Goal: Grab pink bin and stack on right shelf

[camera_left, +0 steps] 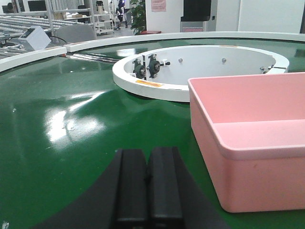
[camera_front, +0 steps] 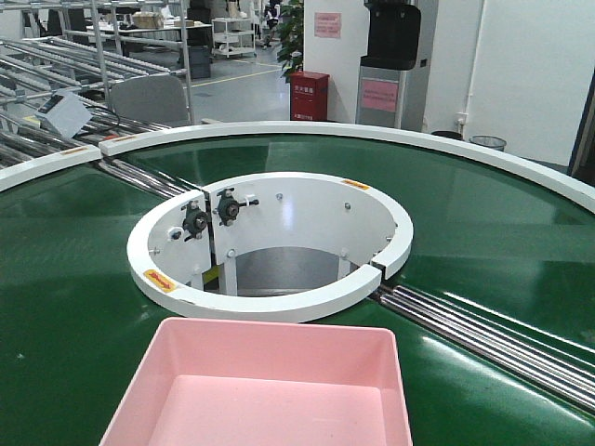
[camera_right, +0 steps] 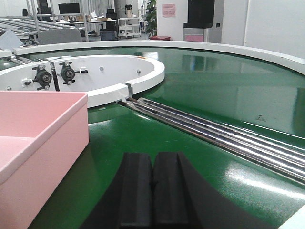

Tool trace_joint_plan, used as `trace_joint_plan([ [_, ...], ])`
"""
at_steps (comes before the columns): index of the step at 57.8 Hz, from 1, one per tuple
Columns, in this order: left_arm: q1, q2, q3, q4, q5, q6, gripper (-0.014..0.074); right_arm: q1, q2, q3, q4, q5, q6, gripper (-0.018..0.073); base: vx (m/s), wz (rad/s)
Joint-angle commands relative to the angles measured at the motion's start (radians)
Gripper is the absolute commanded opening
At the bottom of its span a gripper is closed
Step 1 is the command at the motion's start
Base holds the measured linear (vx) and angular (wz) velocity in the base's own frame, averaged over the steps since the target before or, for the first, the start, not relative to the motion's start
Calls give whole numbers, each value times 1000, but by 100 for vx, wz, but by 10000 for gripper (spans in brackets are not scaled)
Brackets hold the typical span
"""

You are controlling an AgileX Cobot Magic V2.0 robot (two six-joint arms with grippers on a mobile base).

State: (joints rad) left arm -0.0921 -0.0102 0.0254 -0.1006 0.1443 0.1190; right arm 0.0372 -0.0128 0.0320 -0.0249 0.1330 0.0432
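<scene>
The pink bin (camera_front: pixel 270 390) sits empty on the green conveyor belt, close in front of me, just before the white inner ring. In the left wrist view the pink bin (camera_left: pixel 248 138) lies to the right of my left gripper (camera_left: pixel 148 155), whose black fingers are pressed together with nothing between them. Seen from the right wrist, the pink bin (camera_right: pixel 38 138) is to the left of my right gripper (camera_right: pixel 153 160), also shut and empty. Both grippers hover low over the belt, apart from the bin. The right shelf is out of view.
A white ring (camera_front: pixel 270 242) with bearing mounts encloses a hole in the curved green belt (camera_front: pixel 483 232). Steel rollers (camera_front: pixel 493 334) cross the belt at right. A white outer rim (camera_front: pixel 372 135) bounds it. Roller racks (camera_front: pixel 56 65) stand far left.
</scene>
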Motion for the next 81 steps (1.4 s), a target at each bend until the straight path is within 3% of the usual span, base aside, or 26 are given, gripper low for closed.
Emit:
trace_joint_plan([
  [1, 1, -17, 18, -8, -75, -6, -8, -7, -11, 0, -10, -83, -5, -8, 0, 0],
  [37, 1, -17, 18, -8, -80, -6, -8, -7, -11, 0, -10, -85, -5, -8, 0, 0],
  [48, 1, -17, 17, -8, -210, -6, -8, -7, -11, 0, -10, -123, -5, -8, 0, 0],
  [54, 1, -17, 5, -10, -361, -15, -8, -7, -11, -2, -5, -247, -5, -8, 0, 0],
  [57, 0, -17, -4, -10, -449, -65, -8, -7, -11, -14, -6, -313, -5, -8, 0, 0],
  [61, 0, -13, -65, -9, -373, -131, -8, -7, -11, -71, -7, -373, -5, -8, 0, 0],
  [65, 0, 7, -168, -7, -205, -126, -8, -7, -8, -156, -7, -354, -6, -8, 0, 0],
  [68, 0, 43, -255, 4, -144, -99, -8, -7, 13, -243, -18, -320, -13, -8, 0, 0],
  [75, 0, 198, -487, 26, -144, -26, -8, -7, 157, -478, -61, -230, -33, -8, 0, 0],
  [81, 0, 374, -666, 26, -144, -14, -8, -7, 322, -638, -83, -214, -33, -8, 0, 0],
])
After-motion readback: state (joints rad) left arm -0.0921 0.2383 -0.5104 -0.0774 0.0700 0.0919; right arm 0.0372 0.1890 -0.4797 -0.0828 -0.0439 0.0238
